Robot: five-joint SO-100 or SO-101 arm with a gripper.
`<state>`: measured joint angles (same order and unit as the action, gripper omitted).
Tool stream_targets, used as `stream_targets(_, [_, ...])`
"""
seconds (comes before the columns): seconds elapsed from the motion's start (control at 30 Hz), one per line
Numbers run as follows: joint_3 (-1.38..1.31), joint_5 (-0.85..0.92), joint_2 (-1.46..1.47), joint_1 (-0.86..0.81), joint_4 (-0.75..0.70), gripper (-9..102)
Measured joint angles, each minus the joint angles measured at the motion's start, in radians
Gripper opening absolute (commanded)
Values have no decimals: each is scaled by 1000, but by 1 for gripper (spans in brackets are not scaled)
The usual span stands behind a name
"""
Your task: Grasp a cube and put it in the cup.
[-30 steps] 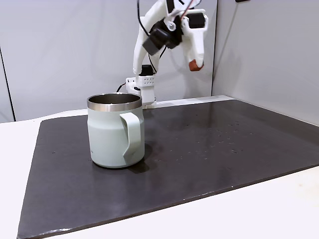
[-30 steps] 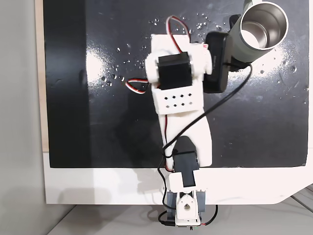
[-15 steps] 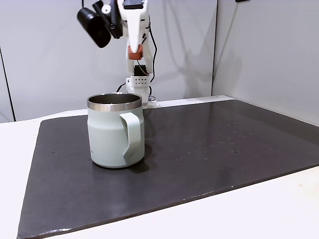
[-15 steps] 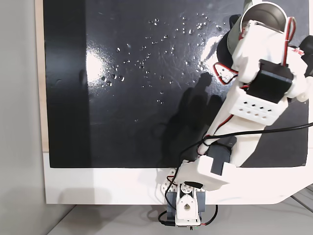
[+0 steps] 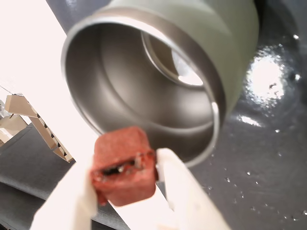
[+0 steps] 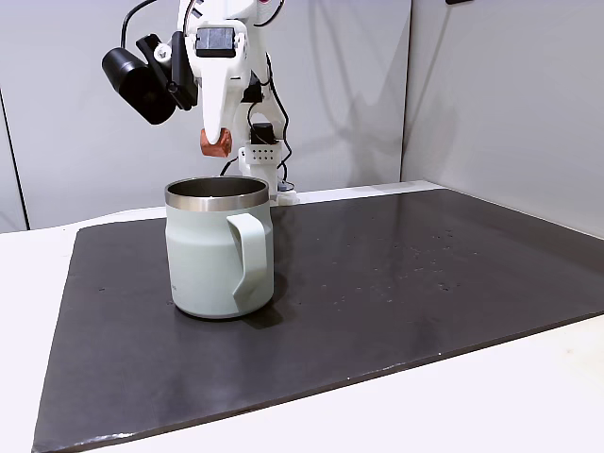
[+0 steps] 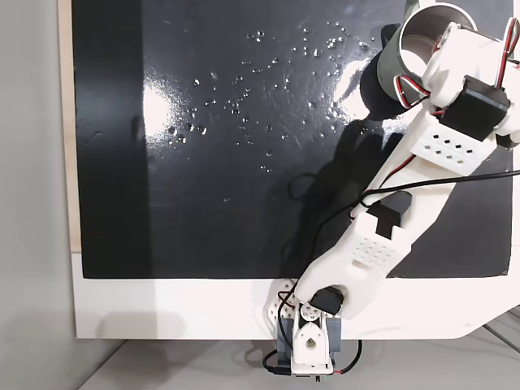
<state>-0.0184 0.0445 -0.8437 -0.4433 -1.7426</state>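
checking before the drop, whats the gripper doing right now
Gripper: closed on the small reddish-brown cube, held in the air above the steel rim of the pale sage-green mug.

The gripper [image 6: 216, 142] hangs in open air above the cup [image 6: 219, 247], its jaws closed around the cube [image 6: 216, 142]. In a fixed view from the side, clear space lies between the jaws and the steel rim straight below them. In the wrist view, the cup's [image 5: 192, 72] open mouth lies just ahead of the jaws, its steel inside bare, with the cube [image 5: 123, 165] filling the gap between them. The handle [image 6: 249, 260] juts from the cup's wall, well below the jaws. The dark mat [image 6: 406, 274] around the cup is bare.
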Motion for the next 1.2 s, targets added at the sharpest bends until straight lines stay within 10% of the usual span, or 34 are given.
stream_targets(1.2, [-37,3,43,2,44,24])
